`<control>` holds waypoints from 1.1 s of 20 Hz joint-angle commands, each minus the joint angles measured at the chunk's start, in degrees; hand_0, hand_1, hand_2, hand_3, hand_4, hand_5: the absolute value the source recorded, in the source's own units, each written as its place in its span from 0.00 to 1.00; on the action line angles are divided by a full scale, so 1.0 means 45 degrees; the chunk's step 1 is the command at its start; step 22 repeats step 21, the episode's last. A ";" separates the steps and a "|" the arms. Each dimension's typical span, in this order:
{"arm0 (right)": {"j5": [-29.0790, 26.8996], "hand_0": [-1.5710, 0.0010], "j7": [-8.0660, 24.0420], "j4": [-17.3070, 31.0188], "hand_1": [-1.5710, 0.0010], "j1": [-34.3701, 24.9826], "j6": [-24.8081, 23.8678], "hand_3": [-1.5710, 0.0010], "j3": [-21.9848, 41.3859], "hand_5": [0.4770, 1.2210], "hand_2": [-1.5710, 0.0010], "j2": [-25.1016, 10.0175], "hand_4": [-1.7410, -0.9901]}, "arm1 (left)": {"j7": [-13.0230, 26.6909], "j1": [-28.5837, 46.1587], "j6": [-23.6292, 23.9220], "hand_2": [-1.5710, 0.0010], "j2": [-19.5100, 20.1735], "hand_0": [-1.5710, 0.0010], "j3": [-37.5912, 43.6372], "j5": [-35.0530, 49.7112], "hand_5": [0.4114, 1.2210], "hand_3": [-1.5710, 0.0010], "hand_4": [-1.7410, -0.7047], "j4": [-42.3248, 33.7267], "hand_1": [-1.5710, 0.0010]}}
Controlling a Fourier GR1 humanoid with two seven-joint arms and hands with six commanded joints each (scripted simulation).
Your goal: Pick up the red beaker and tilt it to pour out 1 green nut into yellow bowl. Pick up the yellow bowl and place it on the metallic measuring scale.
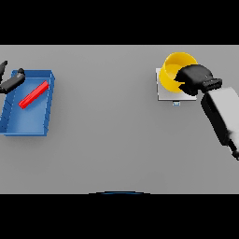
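Note:
The yellow bowl point(173, 67) is at the far right, over the metallic measuring scale point(164, 94), a pale square plate. I cannot tell whether the bowl rests on the scale. My right hand point(195, 78) covers the bowl's right side, its fingers curled over the rim. The red beaker point(33, 94) lies on its side, slanted, inside a blue tray point(28, 126) at the far left. My left hand point(12, 81) shows at the left edge, over the tray's upper left corner, with its fingers straight and holding nothing. No green nut shows.
The scale has a small blue display point(176, 103) on its near edge. My right forearm point(223, 114) slants in from the right side toward the bowl. Grey table point(107, 116) stretches between the tray and the scale.

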 commanded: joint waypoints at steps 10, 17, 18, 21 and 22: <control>-0.0622 0.52 0.0351 -0.0338 0.57 0.0192 0.0916 0.70 -0.0616 0.60 0.63 0.0086 0.30 | 0.0085 -0.0336 -0.0052 1.00 0.0018 1.00 0.0041 0.0040 0.44 1.00 0.87 0.0182 1.00; -0.0427 0.90 0.0365 -0.0149 0.90 0.0165 0.1256 0.93 -0.0370 0.45 0.92 0.0011 0.43 | -0.0039 -0.0153 -0.0066 1.00 0.0012 1.00 -0.0005 0.0035 0.42 1.00 0.87 0.0022 1.00; -0.0411 0.92 0.0505 -0.0128 0.92 0.0065 0.1385 0.95 -0.0357 0.44 0.94 0.0032 0.44 | -0.0056 -0.0193 -0.0069 1.00 0.0042 1.00 0.0046 0.0047 0.42 1.00 0.87 0.0123 1.00; -0.0435 0.96 0.0585 -0.0066 0.96 0.0071 0.1478 0.97 -0.0359 0.41 0.97 0.0088 0.47 | 0.0084 -0.0258 -0.0037 1.00 -0.0010 1.00 0.0026 0.0064 0.43 1.00 0.88 0.0036 1.00; -0.0435 0.96 0.0585 -0.0066 0.96 0.0071 0.1478 0.97 -0.0359 0.41 0.97 0.0088 0.47 | 0.0084 -0.0258 -0.0037 1.00 -0.0010 1.00 0.0026 0.0064 0.43 1.00 0.88 0.0036 1.00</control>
